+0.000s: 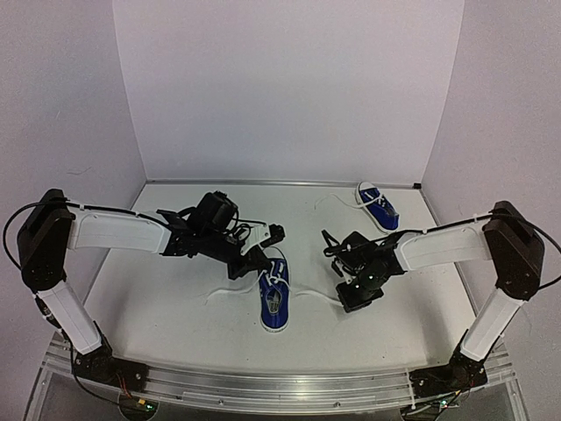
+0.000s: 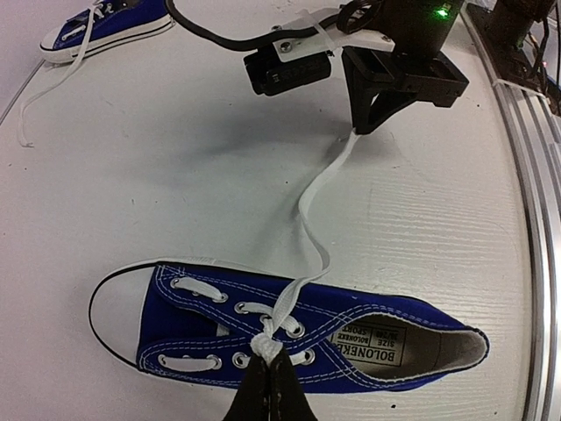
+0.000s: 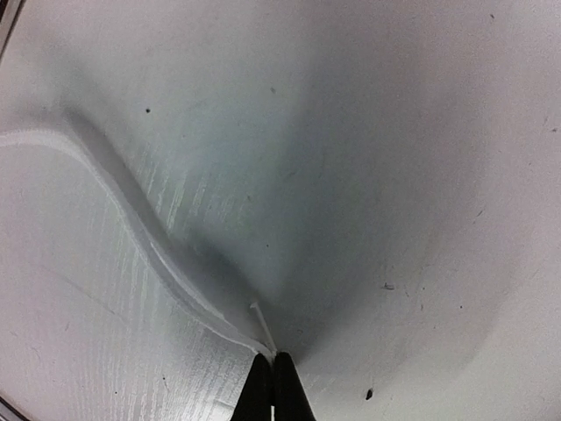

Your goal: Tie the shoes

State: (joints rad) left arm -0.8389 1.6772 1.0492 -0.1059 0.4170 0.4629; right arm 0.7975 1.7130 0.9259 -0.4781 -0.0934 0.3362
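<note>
The near sneaker is blue canvas with white stitching, a white rubber sole and toe cap, metal eyelets and a printed label on the insole. It stands upright on its sole on the white table, at about 6 o'clock from the table's middle. A second sneaker of the same kind sits at 1 o'clock, near the back right corner, its laces trailing loose.

The left gripper is at the near sneaker's 11 o'clock in the top view, clenched on the white lace where it bunches over the middle eyelets. From there one strand runs across the table to the right gripper, at the shoe's 3 o'clock, pinched tight on the strand just above the tabletop.
</note>
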